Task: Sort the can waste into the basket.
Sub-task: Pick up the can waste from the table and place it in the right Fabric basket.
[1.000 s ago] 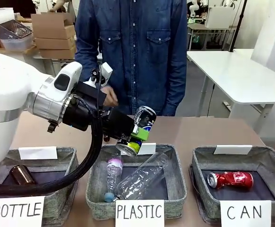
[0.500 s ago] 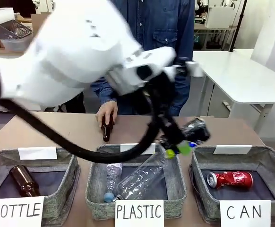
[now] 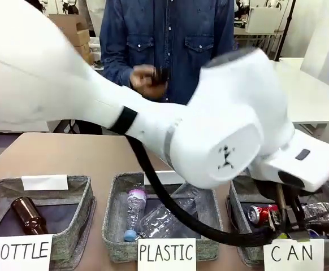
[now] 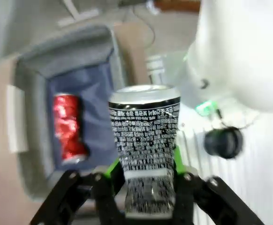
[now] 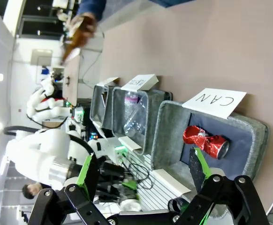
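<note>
Dark can (image 4: 145, 145) clamped in left gripper (image 4: 143, 180) over CAN basket (image 4: 31, 89) beside red can (image 4: 67, 126), for release; right gripper (image 5: 143, 176) gapes empty

the table is seen from the robot's side toward the person; both wrist views look down on the can basket (image 4: 33, 75), shared with the front view.

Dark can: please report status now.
Left end effector shut on dark can, above CAN basket. Right end effector open. Red can inside already.
</note>
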### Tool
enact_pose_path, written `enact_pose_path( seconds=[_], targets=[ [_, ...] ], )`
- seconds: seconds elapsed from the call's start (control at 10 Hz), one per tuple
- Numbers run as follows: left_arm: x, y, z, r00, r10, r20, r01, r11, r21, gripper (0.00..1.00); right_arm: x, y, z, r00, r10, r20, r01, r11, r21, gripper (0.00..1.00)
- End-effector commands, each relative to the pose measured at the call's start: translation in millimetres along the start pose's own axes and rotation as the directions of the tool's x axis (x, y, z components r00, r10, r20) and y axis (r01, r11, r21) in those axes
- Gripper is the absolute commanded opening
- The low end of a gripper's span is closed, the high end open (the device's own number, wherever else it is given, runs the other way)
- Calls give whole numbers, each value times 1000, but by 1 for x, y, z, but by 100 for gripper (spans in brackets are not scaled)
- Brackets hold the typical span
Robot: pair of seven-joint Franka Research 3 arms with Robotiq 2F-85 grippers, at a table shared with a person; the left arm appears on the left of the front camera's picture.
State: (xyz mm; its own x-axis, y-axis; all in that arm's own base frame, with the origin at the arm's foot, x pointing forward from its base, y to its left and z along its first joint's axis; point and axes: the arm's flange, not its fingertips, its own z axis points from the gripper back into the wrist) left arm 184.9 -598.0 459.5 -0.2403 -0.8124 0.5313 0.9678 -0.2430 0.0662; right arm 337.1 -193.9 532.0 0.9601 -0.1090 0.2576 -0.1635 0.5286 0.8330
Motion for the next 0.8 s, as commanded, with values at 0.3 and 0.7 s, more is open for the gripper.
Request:
enact_pose_path(
  seconds=[0.3,0.7],
  targets=[
    [29,47,-14,998,54,-34,-50,992,112,41,3,3,2,1000,-16,3,16,1000,-6,100],
    [22,51,-17,995,64,-76,-56,992,111,98,3,3,2,1000,-16,3,16,1000,-6,100]
  ],
)
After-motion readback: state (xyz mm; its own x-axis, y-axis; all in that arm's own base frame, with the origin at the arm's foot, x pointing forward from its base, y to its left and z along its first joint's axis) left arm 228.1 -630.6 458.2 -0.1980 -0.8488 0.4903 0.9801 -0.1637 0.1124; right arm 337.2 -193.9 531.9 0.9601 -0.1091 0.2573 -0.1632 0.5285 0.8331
